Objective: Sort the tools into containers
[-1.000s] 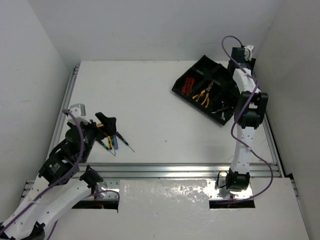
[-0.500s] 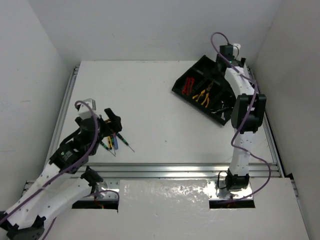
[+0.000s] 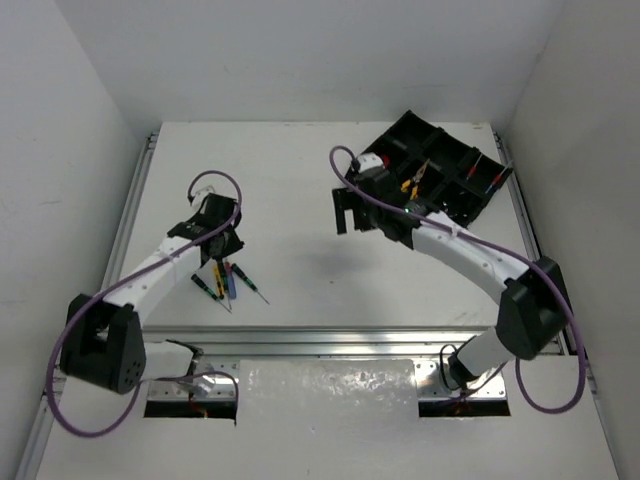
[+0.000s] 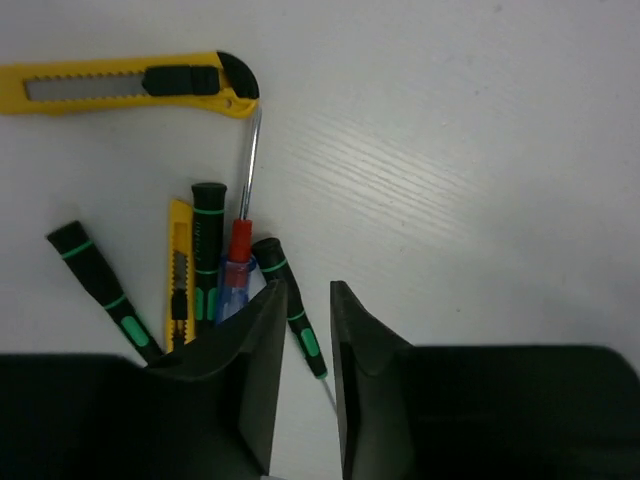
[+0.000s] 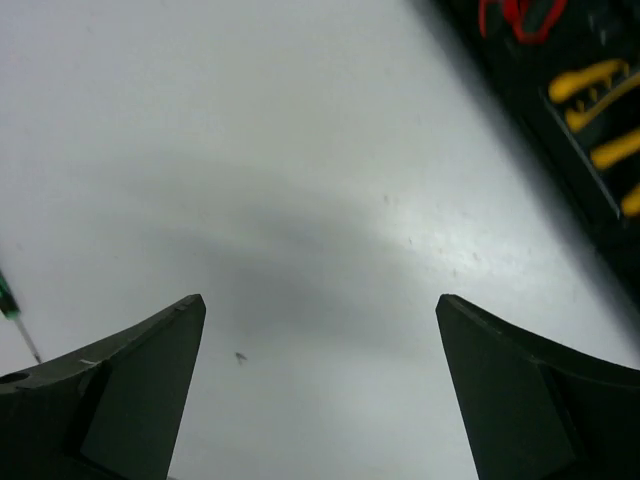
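Several thin screwdrivers [image 3: 228, 278] lie in a loose pile on the left of the table. My left gripper [image 4: 307, 290] is low over them, jaws narrowed with a gap left. A black-and-green screwdriver [image 4: 292, 318] lies on the table between the fingers, close to the left one. Beside it lie a red-and-blue screwdriver [image 4: 238, 255] and two more black-and-green ones [image 4: 208, 245]. The black tray [image 3: 468, 205] stands at the back right, with yellow-handled pliers [image 3: 413, 182] in one compartment. My right gripper [image 5: 320, 300] hangs wide open over bare table, holding nothing.
A large yellow utility knife [image 4: 130, 82] and a small one [image 4: 180, 275] lie in the pile. The tray corner [image 5: 560, 170] with red-handled pliers [image 5: 515, 15] shows at the right wrist view's upper right. White walls enclose the table.
My left arm has reached forward onto the screwdriver pile and its jaws have narrowed. My right arm has swung from over the tray to the table's middle, jaws wide.
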Controlling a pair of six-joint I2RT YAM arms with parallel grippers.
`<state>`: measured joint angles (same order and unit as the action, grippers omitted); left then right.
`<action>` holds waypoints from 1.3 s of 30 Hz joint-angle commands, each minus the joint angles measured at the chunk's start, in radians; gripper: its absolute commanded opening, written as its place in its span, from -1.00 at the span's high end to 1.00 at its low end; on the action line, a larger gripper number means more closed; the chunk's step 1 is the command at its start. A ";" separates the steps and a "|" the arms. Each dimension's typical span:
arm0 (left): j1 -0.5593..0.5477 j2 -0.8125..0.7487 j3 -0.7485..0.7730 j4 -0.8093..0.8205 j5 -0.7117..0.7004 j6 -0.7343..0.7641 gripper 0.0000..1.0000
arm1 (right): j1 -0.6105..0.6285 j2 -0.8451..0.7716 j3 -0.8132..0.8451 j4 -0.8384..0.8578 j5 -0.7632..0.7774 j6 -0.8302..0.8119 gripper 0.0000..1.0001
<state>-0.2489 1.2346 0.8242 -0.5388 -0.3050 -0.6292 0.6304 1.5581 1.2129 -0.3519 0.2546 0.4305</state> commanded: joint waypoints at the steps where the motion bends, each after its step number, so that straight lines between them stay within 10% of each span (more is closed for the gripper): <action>1: 0.000 0.112 0.049 0.034 -0.003 -0.043 0.60 | -0.028 -0.130 -0.174 0.090 -0.069 0.076 -0.95; 39: 0.174 0.543 0.294 -0.105 0.092 0.178 0.27 | -0.014 -0.423 -0.477 0.105 -0.250 0.140 -0.86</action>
<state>-0.0898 1.7733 1.1267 -0.6464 -0.2134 -0.4706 0.6083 1.1648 0.7444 -0.2817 0.0212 0.5552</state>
